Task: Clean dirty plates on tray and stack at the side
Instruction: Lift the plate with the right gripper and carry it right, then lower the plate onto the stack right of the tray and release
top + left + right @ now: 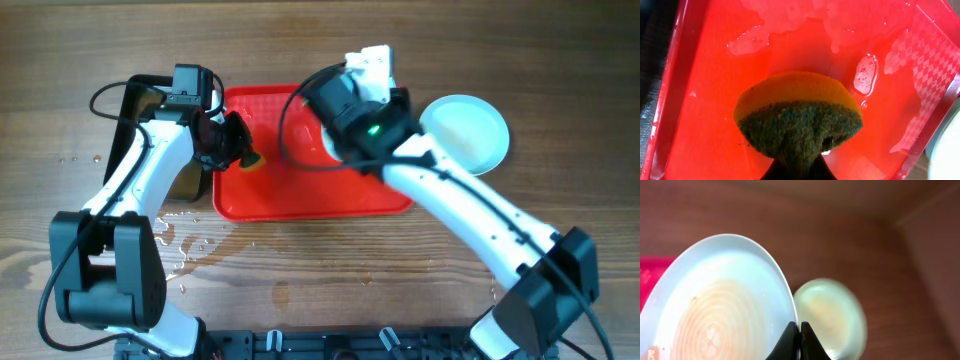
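The wooden table (330,60) fills the overhead view, with spilled water (185,250) shining on its near-left part. The tray (300,195) lies at the middle of the table, red and rectangular. Its floor is wet, and the left wrist view shows puddles (865,75) spread across it. A black pan (135,100) sits just left of the tray, largely covered by the left arm.

The right arm reaches in from the near right, its wrist over the far-right part of the tray. The right gripper (799,341) has its fingers pressed together on the rim of a plate (725,305). That plate is held tilted and is pale, with a faint brown smear in rings across its face. In the overhead view it is almost wholly hidden under the wrist.

A second plate (465,135) lies flat on the table just right of the tray's far-right corner. It also shows blurred behind the held plate in the right wrist view. Whether it carries marks cannot be told.

The left gripper (797,170) hangs over the left part of the tray, pinching a sponge (800,115) that bulges outward from the squeeze. The sponge has a yellow body and a dark green scouring face. Whether it touches the tray floor cannot be told.
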`<act>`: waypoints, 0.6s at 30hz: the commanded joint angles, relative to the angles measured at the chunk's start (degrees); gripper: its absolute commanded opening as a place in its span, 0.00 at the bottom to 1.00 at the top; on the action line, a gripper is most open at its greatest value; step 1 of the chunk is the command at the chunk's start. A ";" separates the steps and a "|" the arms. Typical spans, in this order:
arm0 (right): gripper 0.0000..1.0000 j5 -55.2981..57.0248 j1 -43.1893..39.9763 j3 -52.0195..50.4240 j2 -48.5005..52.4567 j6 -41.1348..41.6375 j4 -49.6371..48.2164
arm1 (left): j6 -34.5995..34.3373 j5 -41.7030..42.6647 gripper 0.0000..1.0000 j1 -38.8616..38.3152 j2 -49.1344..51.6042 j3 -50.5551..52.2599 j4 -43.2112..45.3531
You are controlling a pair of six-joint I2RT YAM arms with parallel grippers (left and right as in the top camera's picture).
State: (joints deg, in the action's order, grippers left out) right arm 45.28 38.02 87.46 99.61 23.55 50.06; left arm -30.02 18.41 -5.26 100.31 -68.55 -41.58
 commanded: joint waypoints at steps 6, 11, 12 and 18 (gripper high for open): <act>0.04 -40.63 -17.07 0.17 -0.94 -8.55 -0.74 | 1.31 -0.52 0.04 -0.15 -0.17 -0.83 0.15; 0.04 -46.69 -27.23 0.17 -0.94 -8.39 0.11 | 1.31 -0.52 0.04 -0.15 -0.17 -0.83 0.15; 0.04 -46.84 -28.94 0.17 -0.94 -8.31 0.39 | 1.31 -0.52 0.04 -0.15 -0.17 -0.83 0.15; 0.04 -46.10 -38.93 0.15 -0.68 -5.57 1.31 | 1.31 -0.52 0.04 -0.15 -0.17 -0.83 0.17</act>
State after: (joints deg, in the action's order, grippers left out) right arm 1.26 3.64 87.46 99.61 16.38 51.24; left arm -30.00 18.33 -5.26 100.31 -68.55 -41.58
